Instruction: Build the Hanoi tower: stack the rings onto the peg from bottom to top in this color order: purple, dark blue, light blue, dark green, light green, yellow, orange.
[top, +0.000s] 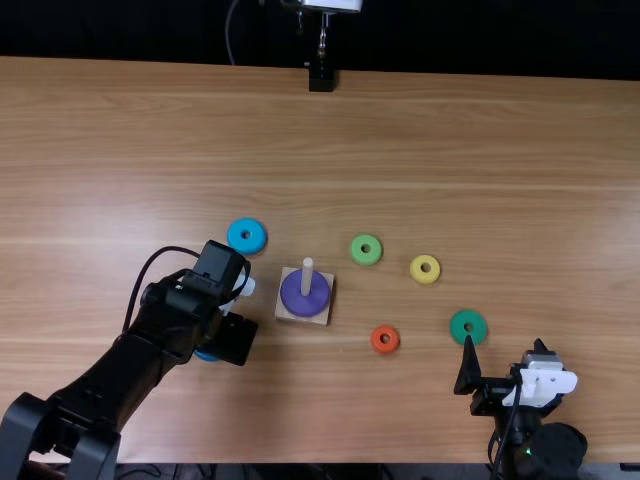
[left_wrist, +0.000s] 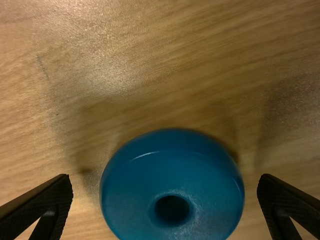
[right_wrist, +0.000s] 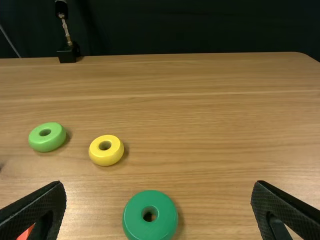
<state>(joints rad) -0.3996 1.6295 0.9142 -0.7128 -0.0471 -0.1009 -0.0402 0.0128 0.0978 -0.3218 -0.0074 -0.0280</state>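
- Peg base (top: 318, 319): landmark for all places, top view; far/near are from the robots' side of the table.
- Peg (top: 307, 272): upright on the base, purple ring (top: 305, 299) around it. Only ring on the peg.
- Left gripper (top: 235, 339): left of the base and a bit to the near side, pointing down over the dark blue ring (left_wrist: 171, 180). Fingers wide apart, one to each side of the ring in its wrist view, a gap on both sides. Nothing held.
- Dark blue ring: on the table (top: 480, 150), left of the base, near side, mostly under the left gripper in top view.
- Light blue ring (top: 246, 226): left of the base, far side, flat.
- Light green ring (top: 374, 256): right of the base, far side.
- Yellow ring (top: 424, 278): farther right of the base than light green, slightly to the far side.
- Orange ring (top: 385, 349): right of the base, near side.
- Dark green ring (top: 468, 337): well right of the base, near side.
- Right gripper (top: 504, 354): well right of the base, near side, by the dark green ring. Fingers wide apart, holding nothing.
- Black stand (top: 321, 79): well beyond the base, at the table's far edge.
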